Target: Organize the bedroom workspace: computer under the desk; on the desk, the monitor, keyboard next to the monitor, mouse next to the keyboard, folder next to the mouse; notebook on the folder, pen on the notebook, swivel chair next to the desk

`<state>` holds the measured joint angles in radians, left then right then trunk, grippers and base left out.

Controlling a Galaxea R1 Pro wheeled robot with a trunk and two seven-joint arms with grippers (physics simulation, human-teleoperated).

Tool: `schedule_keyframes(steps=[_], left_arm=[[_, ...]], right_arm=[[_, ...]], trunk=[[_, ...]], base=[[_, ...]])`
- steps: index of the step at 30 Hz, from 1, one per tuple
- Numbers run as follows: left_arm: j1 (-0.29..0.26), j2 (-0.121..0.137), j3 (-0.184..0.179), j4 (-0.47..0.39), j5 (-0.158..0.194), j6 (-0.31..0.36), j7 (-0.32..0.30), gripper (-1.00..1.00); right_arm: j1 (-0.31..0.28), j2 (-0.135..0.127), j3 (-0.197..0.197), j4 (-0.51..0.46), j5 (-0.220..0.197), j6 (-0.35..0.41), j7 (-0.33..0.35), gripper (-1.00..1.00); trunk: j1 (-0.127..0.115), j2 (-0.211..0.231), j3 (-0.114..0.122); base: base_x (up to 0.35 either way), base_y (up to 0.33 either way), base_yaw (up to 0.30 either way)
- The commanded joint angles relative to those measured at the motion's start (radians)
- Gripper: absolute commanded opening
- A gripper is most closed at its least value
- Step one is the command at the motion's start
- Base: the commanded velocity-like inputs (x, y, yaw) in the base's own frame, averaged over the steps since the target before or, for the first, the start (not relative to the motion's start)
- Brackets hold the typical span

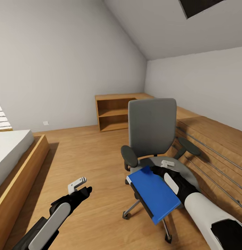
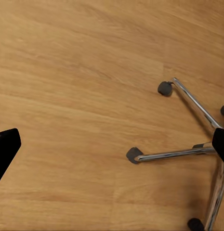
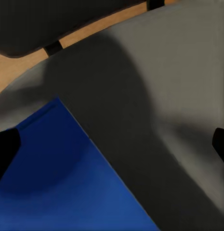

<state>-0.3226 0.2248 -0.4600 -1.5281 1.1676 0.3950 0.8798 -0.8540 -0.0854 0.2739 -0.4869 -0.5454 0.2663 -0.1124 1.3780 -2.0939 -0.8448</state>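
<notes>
Far left at about 9 o'clock in the head view there's a bed (image 1: 11, 152) with a white mattress on a wooden frame. Down at 7 o'clock the left gripper (image 1: 80, 185) hangs over bare wood floor (image 1: 89, 152), jaws spread wide with nothing between them; in its wrist view the black fingertips (image 2: 6, 147) sit at opposite edges, with the chair's chrome star base (image 2: 189, 154) and casters below.

Around 12 o'clock, against the back wall, there's an open wooden shelf unit (image 1: 115, 113). Just right of centre is the swivel chair (image 1: 152, 126), grey back upright, dark armrests either side. The folder (image 1: 153, 194) lies on its seat, bright blue with a black spine strip, sticking out past the front edge toward 6 o'clock.

At 4 o'clock the right gripper (image 1: 161, 169) is over the seat at the folder's far corner. Its wrist view has the fingertips (image 3: 6, 151) apart, blue folder (image 3: 59, 178) and grey seat underneath, so it looks released, not grasping.
</notes>
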Motion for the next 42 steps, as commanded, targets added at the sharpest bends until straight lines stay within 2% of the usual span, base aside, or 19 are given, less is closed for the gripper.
schedule_keyframes(steps=[1,6,8,10,11,12,14,15,19,21,25,27,28,31,32,37,42], left_arm=[[-0.001,0.001,-0.001,-0.001,0.004,0.002,0.007,1.00],[-0.001,0.002,0.000,-0.001,0.004,0.002,0.007,1.00],[-0.001,0.002,0.000,-0.001,0.004,0.002,0.007,1.00],[-0.001,0.002,0.000,-0.001,0.004,0.002,0.007,1.00],[-0.001,0.002,0.000,-0.001,0.004,0.002,0.007,1.00],[-0.001,0.002,0.000,-0.001,0.004,0.002,0.007,1.00],[-0.001,0.003,0.000,-0.001,0.003,0.002,0.006,1.00],[-0.001,0.003,0.000,-0.001,0.003,0.002,0.006,1.00],[-0.001,0.003,-0.001,-0.001,0.003,0.002,0.006,1.00],[-0.001,0.002,-0.002,-0.001,0.003,0.002,0.007,1.00],[-0.001,0.003,-0.003,-0.002,0.003,0.002,0.008,1.00],[-0.001,0.003,-0.003,-0.003,0.002,0.002,0.009,1.00],[-0.001,0.003,-0.003,-0.003,0.002,0.002,0.009,1.00],[-0.001,0.004,-0.003,-0.003,0.003,0.002,0.010,1.00],[-0.001,0.004,-0.003,-0.003,0.003,0.002,0.010,1.00],[-0.001,0.003,-0.003,-0.003,0.003,0.002,0.010,1.00],[-0.001,0.002,-0.008,-0.003,0.003,0.002,0.010,1.00]], right_arm=[[0.000,-0.002,0.008,-0.004,-0.010,0.004,-0.009,1.00],[0.013,-0.012,0.005,-0.037,-0.011,0.003,-0.009,1.00],[0.038,-0.031,0.004,-0.107,-0.016,0.005,-0.009,1.00],[0.097,-0.065,0.003,-0.223,-0.023,0.007,-0.011,1.00],[0.153,-0.090,0.001,-0.321,-0.034,0.009,-0.014,1.00],[0.183,-0.101,0.000,-0.373,-0.041,0.010,-0.015,1.00],[0.294,-0.135,-0.009,-0.570,-0.076,0.012,-0.033,1.00],[0.337,-0.145,-0.016,-0.650,-0.089,0.014,-0.049,1.00],[0.403,-0.156,-0.024,-0.783,-0.107,0.027,-0.095,1.00],[0.422,-0.159,-0.027,-0.821,-0.122,0.037,-0.110,1.00],[0.436,-0.162,-0.037,-0.850,-0.210,0.048,-0.124,1.00],[0.440,-0.166,-0.042,-0.857,-0.296,0.050,-0.128,1.00],[0.441,-0.169,-0.043,-0.858,-0.317,0.050,-0.128,1.00],[0.442,-0.193,-0.047,-0.861,-0.430,0.051,-0.129,1.00],[0.443,-0.209,-0.048,-0.863,-0.491,0.051,-0.129,1.00],[0.443,-0.220,-0.050,-0.855,-0.514,0.046,-0.129,1.00],[0.443,-0.220,-0.051,-0.853,-0.515,0.044,-0.130,1.00]], trunk=[[-0.004,0.007,0.002],[-0.023,0.042,0.018],[-0.031,0.056,0.024],[-0.039,0.070,0.030],[-0.042,0.077,0.034],[-0.046,0.084,0.037],[-0.054,0.098,0.043],[-0.058,0.105,0.046],[-0.062,0.112,0.049],[-0.062,0.112,0.049],[-0.062,0.112,0.049],[-0.062,0.112,0.049],[-0.062,0.112,0.049],[-0.062,0.112,0.049],[-0.062,0.112,0.049],[-0.062,0.112,0.049],[-0.062,0.112,0.049]], base=[[0.000,0.000,0.000],[0.000,0.000,0.000],[0.000,0.000,0.000],[0.000,0.000,0.000],[0.000,0.000,0.000],[0.000,0.000,0.000],[0.000,0.000,0.000],[0.000,0.000,0.000],[0.000,0.000,0.000],[0.000,0.000,0.000],[0.000,0.000,0.000],[0.000,0.000,0.000],[0.000,0.000,0.000],[0.000,0.000,0.000],[0.000,0.080,0.000],[0.000,0.199,-0.021],[-0.065,0.278,-0.226]])
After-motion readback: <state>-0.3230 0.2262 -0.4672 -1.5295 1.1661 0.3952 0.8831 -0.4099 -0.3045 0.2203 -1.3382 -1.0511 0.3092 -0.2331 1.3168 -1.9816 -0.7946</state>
